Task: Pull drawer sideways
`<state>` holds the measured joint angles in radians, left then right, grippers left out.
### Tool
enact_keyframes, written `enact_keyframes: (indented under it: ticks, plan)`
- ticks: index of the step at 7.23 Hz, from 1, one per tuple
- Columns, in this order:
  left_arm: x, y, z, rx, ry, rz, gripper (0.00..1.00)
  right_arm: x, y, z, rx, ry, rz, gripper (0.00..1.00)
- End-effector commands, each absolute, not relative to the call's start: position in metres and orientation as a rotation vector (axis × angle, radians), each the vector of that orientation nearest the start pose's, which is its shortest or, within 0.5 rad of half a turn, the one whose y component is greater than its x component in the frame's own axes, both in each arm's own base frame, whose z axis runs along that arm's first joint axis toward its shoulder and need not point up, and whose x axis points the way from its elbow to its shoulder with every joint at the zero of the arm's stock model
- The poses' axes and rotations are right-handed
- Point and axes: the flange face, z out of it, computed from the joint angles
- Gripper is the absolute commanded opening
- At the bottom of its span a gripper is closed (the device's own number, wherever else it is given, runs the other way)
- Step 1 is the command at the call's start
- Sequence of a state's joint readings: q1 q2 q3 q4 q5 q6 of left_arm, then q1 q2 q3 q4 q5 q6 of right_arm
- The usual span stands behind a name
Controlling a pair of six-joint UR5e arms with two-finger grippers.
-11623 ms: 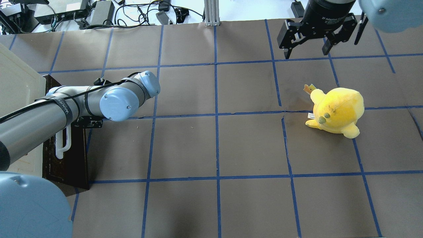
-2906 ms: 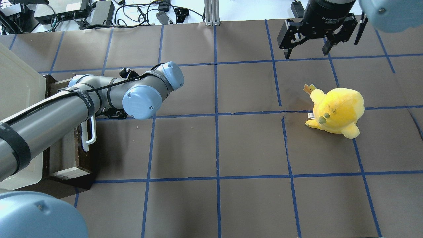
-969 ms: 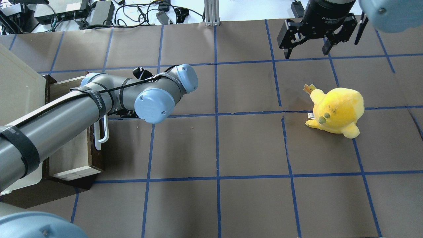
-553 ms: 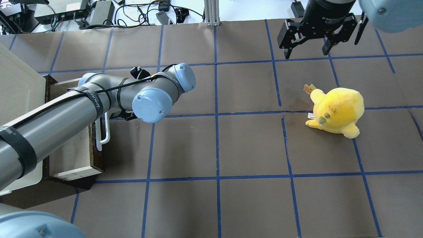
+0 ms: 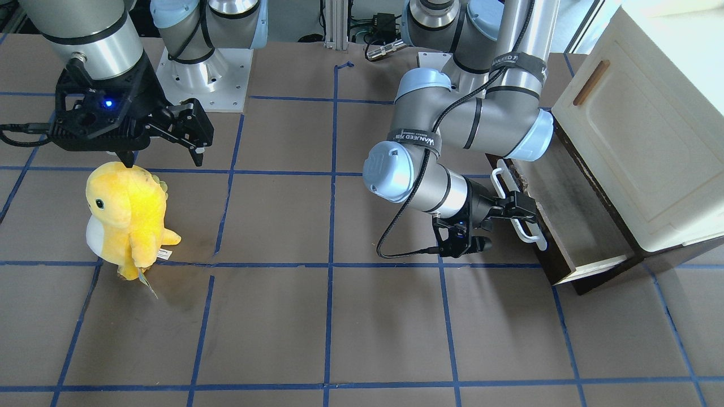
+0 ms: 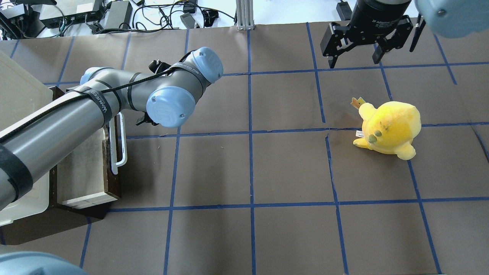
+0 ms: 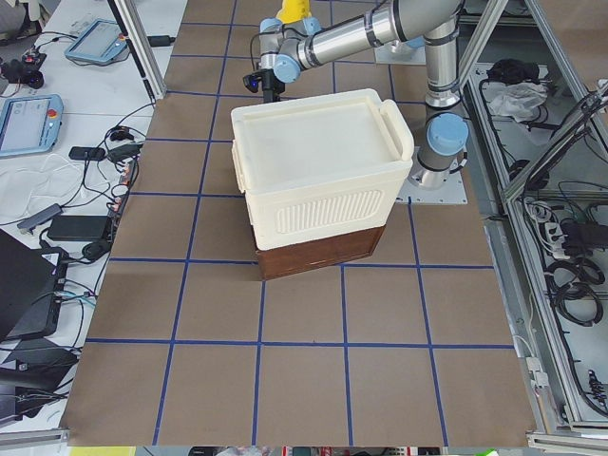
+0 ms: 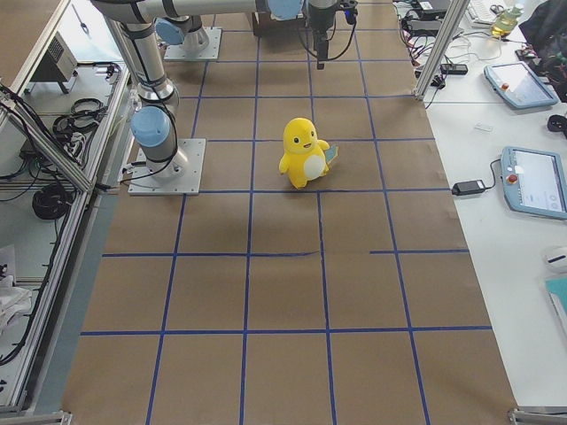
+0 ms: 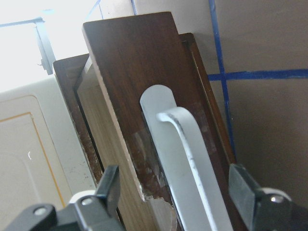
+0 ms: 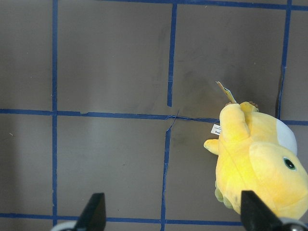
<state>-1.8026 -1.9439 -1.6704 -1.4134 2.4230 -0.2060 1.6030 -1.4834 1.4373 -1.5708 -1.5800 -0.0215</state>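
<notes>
The dark brown drawer [image 6: 114, 179] stands pulled out of the cream cabinet [image 6: 19, 99], its greyish floor showing; it also shows in the front-facing view [image 5: 565, 226]. Its white bar handle [image 6: 119, 149] [image 5: 530, 236] runs along the front. My left gripper [image 5: 500, 226] is open beside the handle; in the left wrist view the gripper [image 9: 178, 192] has its fingers spread, with the handle [image 9: 187, 144] and drawer front [image 9: 139, 62] showing beyond them. In the overhead view the wrist hides it. My right gripper [image 6: 353, 59] [image 10: 173, 211] is open and empty, hanging above the table.
A yellow plush toy [image 6: 387, 128] [image 5: 124, 215] stands on the table on the right, well below the right gripper. The cabinet's door with a small brown handle [image 5: 591, 82] is above the drawer. Cables and boxes [image 6: 114, 15] lie past the far edge.
Over the earlier frames the drawer slid out to the right with my left gripper at its handle. In the last second the left wrist moved toward the far side; the drawer stayed put.
</notes>
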Motion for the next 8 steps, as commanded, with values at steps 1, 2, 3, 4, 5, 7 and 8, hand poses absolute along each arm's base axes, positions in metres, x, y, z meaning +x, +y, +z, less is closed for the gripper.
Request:
enact_keyframes:
  ticks: [1,2,3,4,5,7,8]
  plan:
    - [-0.208,-0.548,0.368,0.182,2.508,-0.003,1.00,0.149,-0.529,0.509,-0.087,3.149,-0.073,1.00]
    - [-0.206,-0.535,0.400,0.165,2.613,-0.052,1.00,0.149,-0.529,0.509,-0.084,3.149,-0.073,1.00]
    - [-0.196,-0.525,0.423,0.124,2.746,-0.079,1.00,0.149,-0.529,0.509,-0.087,3.149,-0.073,1.00]
    - [-0.189,-0.510,0.450,0.125,2.853,-0.123,1.00,0.149,-0.529,0.509,-0.084,3.149,-0.073,1.00]
    - [-0.192,-0.493,0.481,0.110,2.968,-0.205,1.00,0.149,-0.529,0.509,-0.084,3.149,-0.073,1.00]
    - [-0.159,-0.470,0.523,-0.011,3.106,-0.254,1.00,0.149,-0.529,0.509,-0.084,3.149,-0.073,1.00]
    - [-0.140,-0.470,0.524,-0.080,3.124,-0.239,1.00,0.149,-0.529,0.509,-0.084,3.149,-0.073,1.00]
